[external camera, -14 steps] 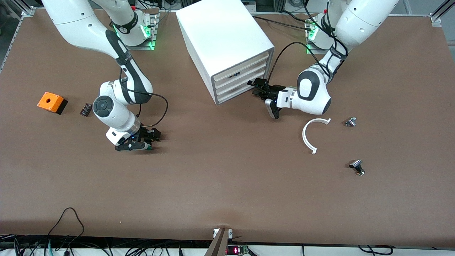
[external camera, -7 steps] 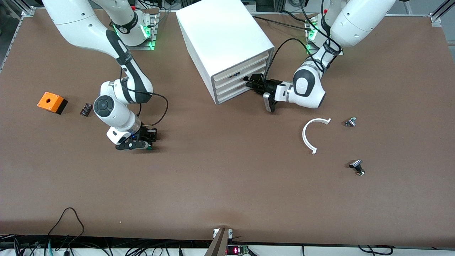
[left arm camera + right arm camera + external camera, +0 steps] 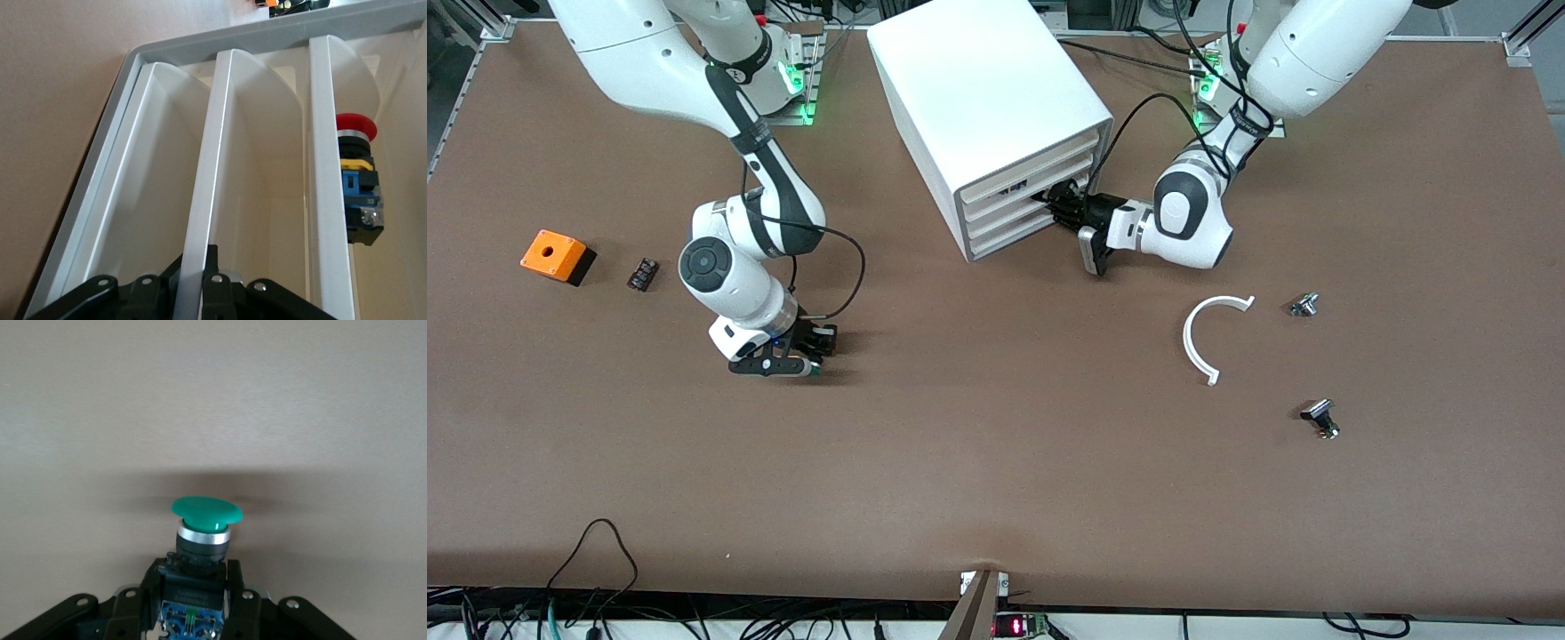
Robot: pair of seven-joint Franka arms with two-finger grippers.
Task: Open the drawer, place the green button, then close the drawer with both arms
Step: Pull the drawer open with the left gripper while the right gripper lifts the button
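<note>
The white cabinet (image 3: 987, 98) stands at the table's middle, its drawer fronts (image 3: 1024, 216) all pushed in. My left gripper (image 3: 1054, 200) reaches level into those fronts. It is shut on the thin upper lip of one white drawer front (image 3: 217, 153). Between that front and the cabinet's bottom edge lies another front (image 3: 133, 167), so the gripped one may not be the bottommost. My right gripper (image 3: 800, 351) sits low at the table toward the right arm's end, shut on the button's black-and-blue body (image 3: 193, 593). The green cap (image 3: 207, 510) sticks out past the fingertips.
A red-capped button (image 3: 357, 180) lies in a higher drawer. An orange box (image 3: 557, 255) and a small black part (image 3: 642, 273) sit toward the right arm's end. A white curved piece (image 3: 1239, 303), a silvery part (image 3: 1304, 305) and a black-capped button (image 3: 1319, 416) lie toward the left arm's end.
My left gripper pushed in to the drawer fronts and shut on a front's lip. My right gripper shut on the green button and shifted slightly toward the cabinet.
</note>
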